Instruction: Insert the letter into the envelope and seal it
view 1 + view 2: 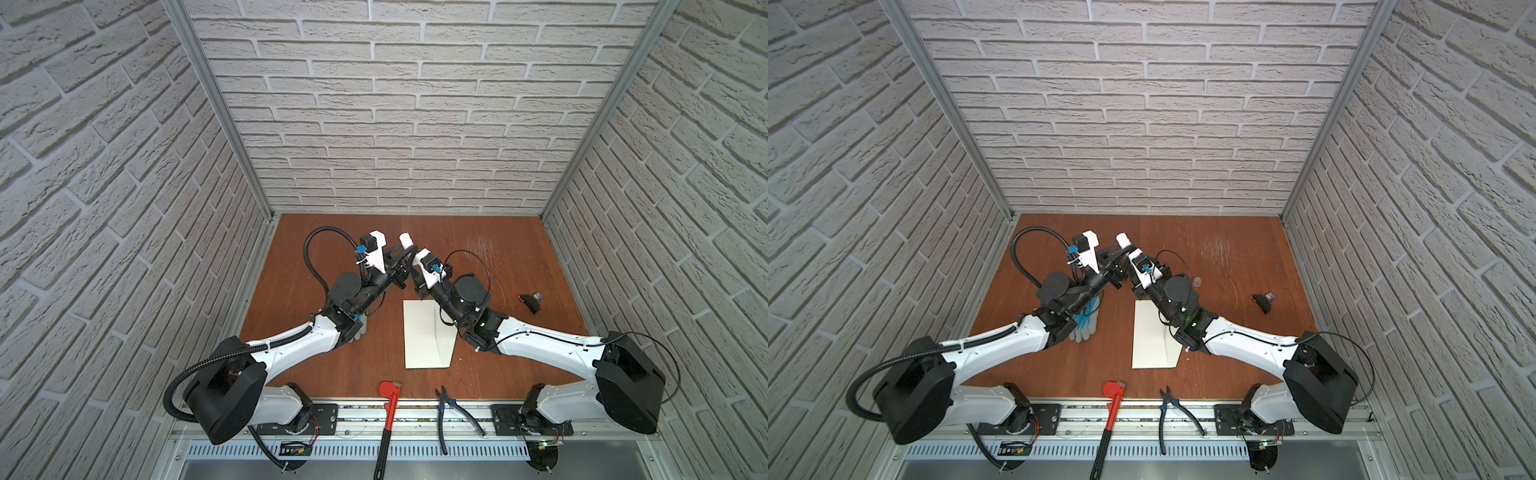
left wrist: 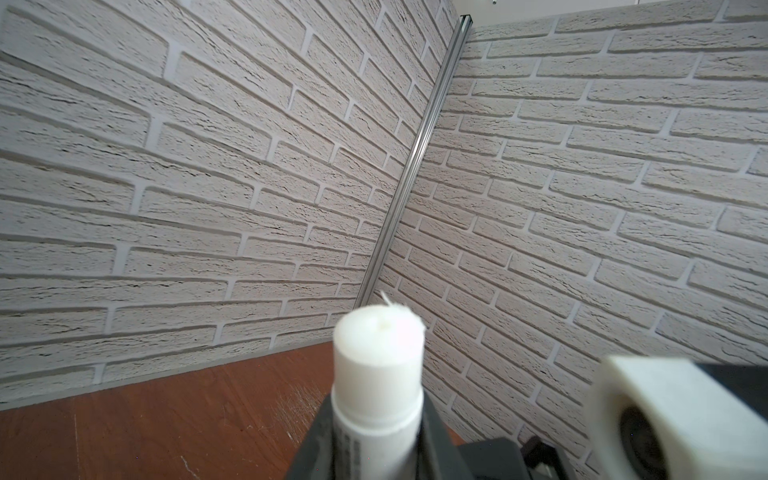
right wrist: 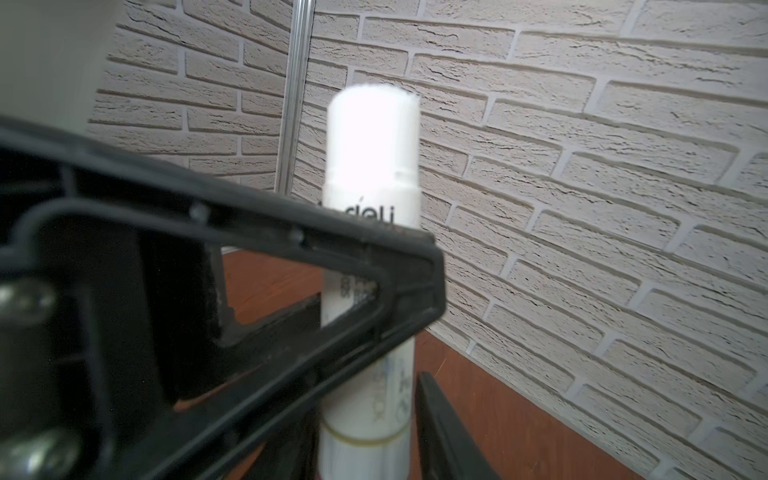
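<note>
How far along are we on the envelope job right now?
Done, apparently: no letter shows anywhere, so it is likely inside the envelope, though unconfirmed. In hand: the left gripper grips an uncapped glue stick raised above the far end of the table, the right gripper around its lower end. Left: applying the glue and sealing the envelope.

Envelope (image 1: 422, 336): cream-white long rectangle, flat on brown tabletop (image 1: 332, 374), mid-table, diagonal crease showing.
</note>
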You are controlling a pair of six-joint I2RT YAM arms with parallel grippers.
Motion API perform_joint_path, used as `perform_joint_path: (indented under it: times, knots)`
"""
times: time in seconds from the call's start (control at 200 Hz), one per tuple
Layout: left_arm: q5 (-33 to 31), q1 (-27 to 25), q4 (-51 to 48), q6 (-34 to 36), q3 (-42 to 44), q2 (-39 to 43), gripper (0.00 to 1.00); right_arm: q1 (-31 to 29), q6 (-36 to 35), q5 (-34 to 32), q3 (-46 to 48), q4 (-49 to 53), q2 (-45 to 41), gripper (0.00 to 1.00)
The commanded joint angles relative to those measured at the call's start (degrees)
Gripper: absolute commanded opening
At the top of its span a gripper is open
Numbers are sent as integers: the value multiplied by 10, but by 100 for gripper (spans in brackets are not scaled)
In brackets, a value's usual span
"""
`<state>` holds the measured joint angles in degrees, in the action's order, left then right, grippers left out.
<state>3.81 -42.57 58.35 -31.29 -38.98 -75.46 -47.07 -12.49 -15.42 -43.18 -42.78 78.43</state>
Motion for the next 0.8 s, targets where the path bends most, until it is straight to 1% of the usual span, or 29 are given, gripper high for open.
perform_joint_path:
  times: [0.0,0.085,0.165,0.21,0.3,0.365,0.43,0.545,0.795]
  knots:
    - [4,-3,51,-4,-14,-3,0,-4,-1,-5,-14,-28,2,32]
    - [5,-4,51,-4,-14,-3,0,-4,1,-2,-14,-28,3,27]
    - [5,-3,51,-4,-13,-2,0,-4,4,3,-15,-24,2,27]
    - [4,-4,50,-4,-13,-1,0,-4,6,6,-14,-19,1,30]
    - [3,-3,47,-1,-12,2,0,-4,9,7,-15,-8,1,42]
    - [3,-3,45,1,-13,2,0,-4,11,5,-13,-4,-1,43]
    - [3,-4,43,3,-14,3,0,-4,12,2,-10,-1,-3,41]
    - [6,-4,44,2,-14,2,0,-4,13,0,-11,1,-6,33]
    - [10,-3,44,-2,-16,-4,0,-4,7,10,-16,8,-9,22]
